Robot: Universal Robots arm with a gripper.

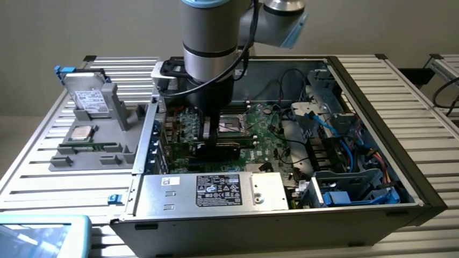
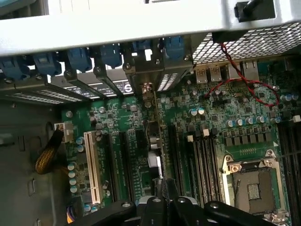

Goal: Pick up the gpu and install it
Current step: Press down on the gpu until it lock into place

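Note:
The gpu (image 1: 218, 151) stands on edge inside the open computer case (image 1: 399, 129), low over the green motherboard (image 1: 267, 135) beside the CPU socket (image 1: 234, 125). My gripper (image 1: 212, 138) reaches straight down into the case and is shut on the card's top edge. In the wrist view the gpu (image 2: 153, 141) appears edge-on, running from my gripper (image 2: 164, 200) toward the rear wall. Its silver end bracket (image 2: 163, 81) sits among the rear slot openings. The card lines up with a dark expansion slot between the white slot (image 2: 92, 165) and the memory slots (image 2: 200, 160).
A silver power supply (image 1: 215, 191) fills the case's near side. Blue and black cables (image 1: 337, 126) crowd the exterior view's right. Blue retention clips (image 2: 77, 59) line the rear wall. Outside the case, a grey tray (image 1: 86, 156) holds a labelled silver drive (image 1: 90, 101), a chip (image 1: 80, 132) and a memory stick (image 1: 90, 144).

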